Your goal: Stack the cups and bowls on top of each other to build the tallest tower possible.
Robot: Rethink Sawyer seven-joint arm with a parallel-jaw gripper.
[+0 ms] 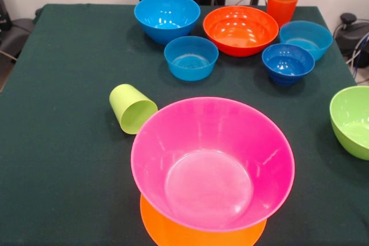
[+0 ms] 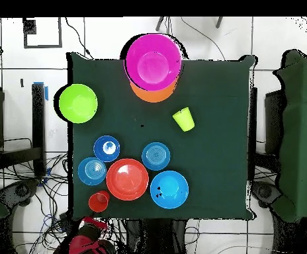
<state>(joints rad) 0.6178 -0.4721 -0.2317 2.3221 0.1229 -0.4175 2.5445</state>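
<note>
Tower (image 1: 212,165): pink bowl (image 1: 242,136) upright on the upturned orange bowl (image 1: 173,231) at the table (image 1: 57,159) edge, empty inside. Green cup (image 1: 131,108) lies tipped just beside it. Blue bowls (image 1: 191,57), red bowl (image 1: 240,30) and orange cup (image 1: 282,5) cluster well apart, all empty. Green bowl (image 1: 353,120) sits alone. Gripper (image 2: 87,243) is off the table; its opening cannot be made out.

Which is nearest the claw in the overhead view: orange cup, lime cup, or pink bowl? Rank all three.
Measured from the claw at the bottom edge:
1. Orange cup, right beside it at the table's bottom edge.
2. Lime cup, on its side, mid-table.
3. Pink bowl, on the inverted orange bowl at the top edge.
</note>
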